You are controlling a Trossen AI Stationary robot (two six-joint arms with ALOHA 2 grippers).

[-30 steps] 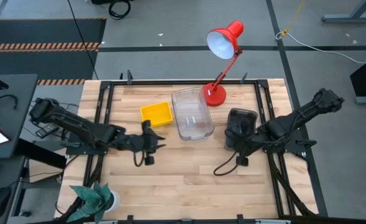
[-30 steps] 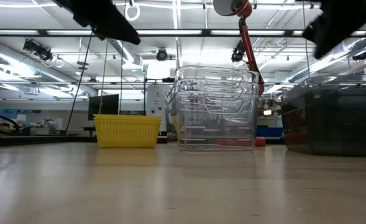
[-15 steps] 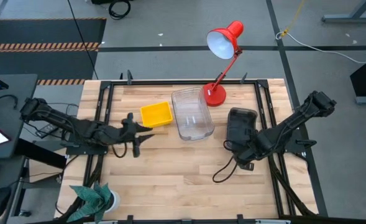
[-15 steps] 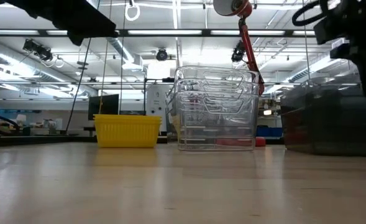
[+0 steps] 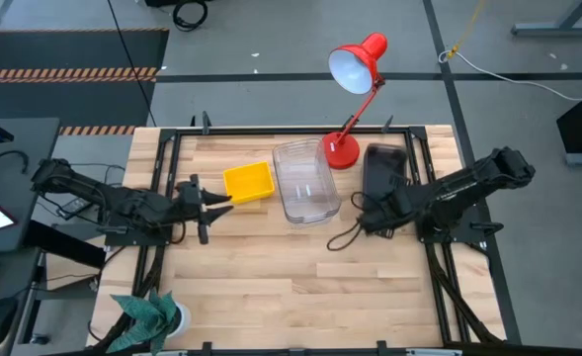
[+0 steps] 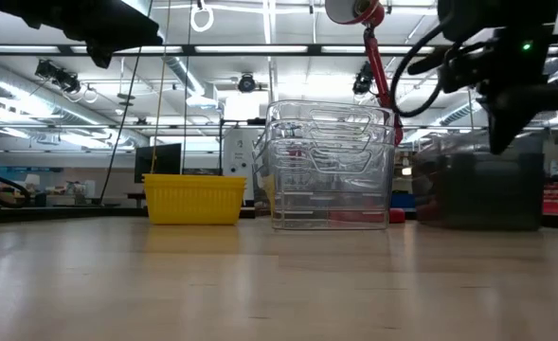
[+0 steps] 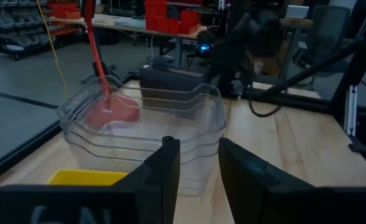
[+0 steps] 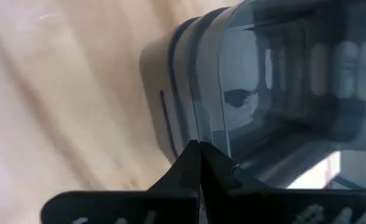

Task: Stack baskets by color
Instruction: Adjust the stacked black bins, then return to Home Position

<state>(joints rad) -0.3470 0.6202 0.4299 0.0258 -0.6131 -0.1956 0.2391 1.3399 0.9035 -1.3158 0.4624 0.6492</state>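
Baskets stand in a row on the far half of the wooden bench [image 5: 291,287]. On the left side is the small yellow basket [image 5: 248,183]. Just beside it, to the right, stands the stack of clear baskets [image 5: 305,180], with its long side running front to back. The red desk lamp [image 5: 352,81] has its base just behind the right corner of this stack. To the right of the lamp base is the dark grey basket stack [image 5: 383,170], near the right rail of the bench.

On the left, the left end effector [image 5: 209,201] hovers just beside the left edge of the yellow basket. Its fingers [image 7: 168,167] stand partly open, with a clear gap between them, and they hold nothing. They point toward the clear baskets.

On the right, the right end effector [image 5: 362,220] is at the near end of the dark grey stack. Its fingers are pressed together, and nothing is gripped between them. Their tips are very near the rounded corner of the grey basket; I cannot tell if they touch it.
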